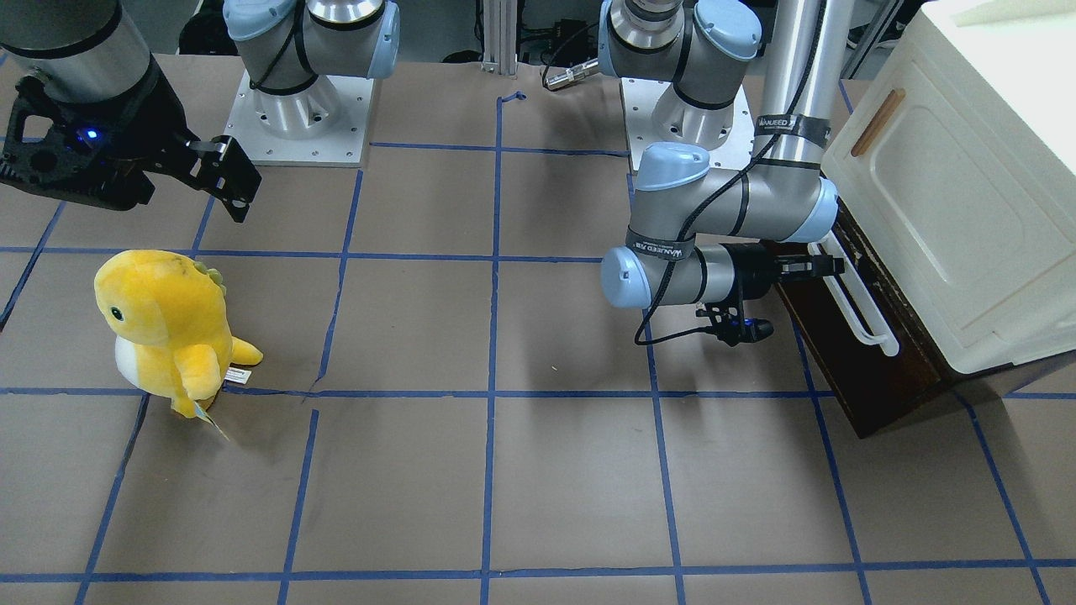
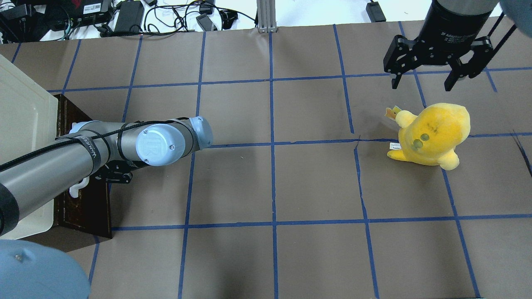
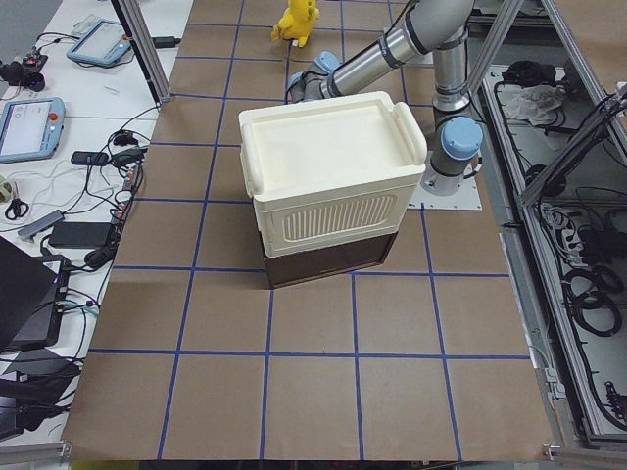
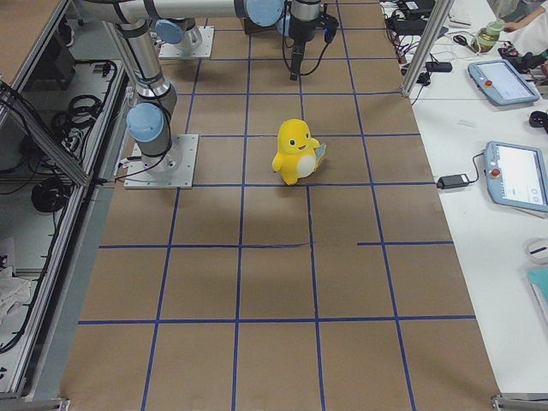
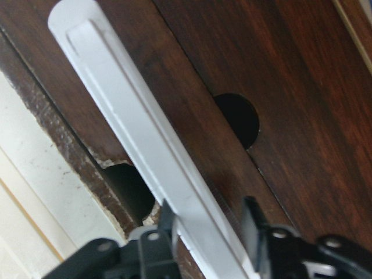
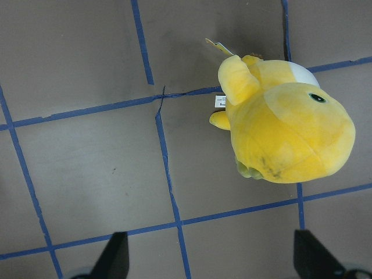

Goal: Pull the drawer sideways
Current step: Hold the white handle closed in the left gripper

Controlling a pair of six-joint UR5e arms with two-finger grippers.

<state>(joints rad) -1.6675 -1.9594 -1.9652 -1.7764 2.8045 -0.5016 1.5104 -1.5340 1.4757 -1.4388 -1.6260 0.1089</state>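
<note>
Grip is still closing on the left side: in the wrist view the left end effector [image 5: 208, 215] has one finger on each side of the white handle [image 5: 135, 133]. One pad touches the bar and the other is still off it, so I read it as not yet clamped on the bar. Just behind the bar is the dark brown front of the drawer [image 1: 849, 370], at the left end of the counter [image 2: 270, 182], under the cream cabinet [image 1: 950, 210]. I can't tell how far out the drawer is. Key geometry: the bar's long axis runs near-to-far along the drawer front, and the front faces right, toward the counter's middle. Left forearm lies level and points left at it, so the drawer is straight ahead of the tool. Pull should go straight back to the right, square to the bar. Grip sits toward the robot-side end of the bar, not mid-span, so I'd expect the drawer to skew if the pull drifts off square. Far across on the right, the right end effector [image 2: 421, 86] hangs with fingers spread and empty. It is above the counter just beyond the yellow plush toy [image 2: 434, 133], well apart from the drawer. Only the left arm is placed for this.
</note>
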